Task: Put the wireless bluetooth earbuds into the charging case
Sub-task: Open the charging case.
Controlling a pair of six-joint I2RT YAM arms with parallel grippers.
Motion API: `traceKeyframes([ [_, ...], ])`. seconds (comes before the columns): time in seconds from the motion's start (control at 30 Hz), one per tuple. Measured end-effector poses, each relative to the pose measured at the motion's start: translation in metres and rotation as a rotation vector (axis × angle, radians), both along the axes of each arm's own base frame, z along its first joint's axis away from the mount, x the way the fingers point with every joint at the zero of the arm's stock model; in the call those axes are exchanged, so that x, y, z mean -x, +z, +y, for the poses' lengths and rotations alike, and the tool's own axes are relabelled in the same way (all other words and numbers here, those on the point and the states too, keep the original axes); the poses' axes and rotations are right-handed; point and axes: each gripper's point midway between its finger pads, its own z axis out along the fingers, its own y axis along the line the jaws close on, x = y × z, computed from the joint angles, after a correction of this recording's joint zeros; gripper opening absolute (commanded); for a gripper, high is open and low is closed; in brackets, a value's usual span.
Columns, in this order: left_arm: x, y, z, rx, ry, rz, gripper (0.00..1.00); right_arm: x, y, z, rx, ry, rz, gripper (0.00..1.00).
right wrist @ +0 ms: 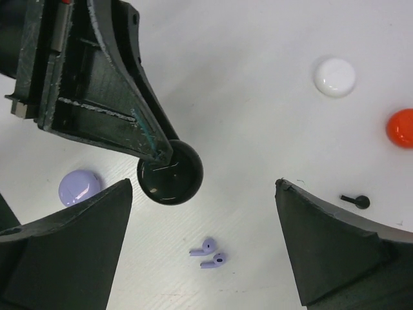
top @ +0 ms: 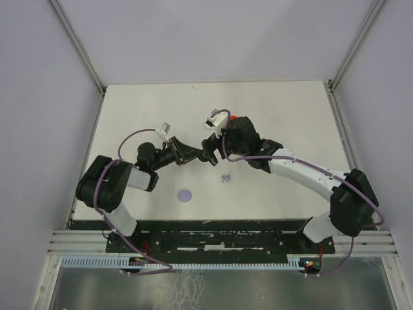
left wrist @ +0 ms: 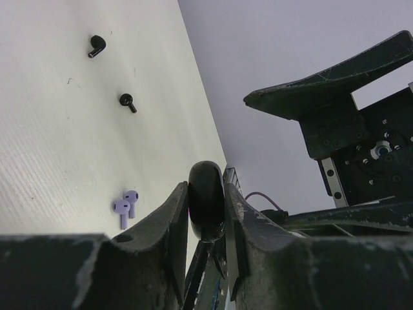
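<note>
Now the left gripper [left wrist: 205, 216] pinches a black round case [right wrist: 171, 174]; the right gripper [right wrist: 203, 194] (empty) gapes wide near lavender earbuds [right wrist: 210, 253].

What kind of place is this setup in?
Probably a robot test cell in a lab: a white table boxed in by plain walls, two arms mounted on a metal frame at its near edge, and lavender earbuds laid out as test items.
</note>
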Motion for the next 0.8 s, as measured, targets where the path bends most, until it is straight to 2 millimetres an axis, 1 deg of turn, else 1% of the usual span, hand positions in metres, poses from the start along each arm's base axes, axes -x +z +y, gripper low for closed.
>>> traceKeyframes([
  [0.23,0.0,0.002,0.0,0.004,0.0,-0.001,0.03,-0.012,-0.002,-0.012,0.016,-0.114,-0.004,0.99],
  [0.37,0.002,0.011,0.0,0.011,0.0,-0.024,0.03,-0.018,-0.012,-0.016,0.044,-0.153,-0.001,1.0],
  [0.57,0.003,0.017,0.001,0.016,0.007,-0.026,0.03,-0.022,-0.03,-0.017,0.074,-0.177,0.022,1.0],
  [0.8,0.002,0.013,0.003,0.009,0.023,-0.002,0.03,-0.025,-0.032,-0.016,0.064,-0.188,0.016,1.0],
])
